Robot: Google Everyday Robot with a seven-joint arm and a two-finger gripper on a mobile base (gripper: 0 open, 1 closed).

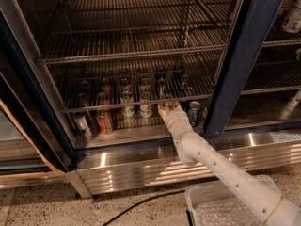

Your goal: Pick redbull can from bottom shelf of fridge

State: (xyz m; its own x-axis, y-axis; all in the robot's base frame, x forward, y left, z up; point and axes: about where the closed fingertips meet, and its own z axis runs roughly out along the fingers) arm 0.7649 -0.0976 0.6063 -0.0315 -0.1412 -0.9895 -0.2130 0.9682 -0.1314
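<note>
No lettering can be read anywhere. The red can (104,121) on the bottom shelf (131,133) carries a pale mark that cannot be made out. A pale sticker (287,137) sits at the right end of the ribbed base panel (141,166) of the fridge (244,55), and its print is illegible. The pincer (168,108), reaching in at the front of the bottom shelf, shows no readable marking.

Red can (104,121) second from left, dark navy can (194,112) just right of the gripper (168,108) — black cable (141,202) across speckled floor (37,206), white bin (211,213) at lower right
</note>
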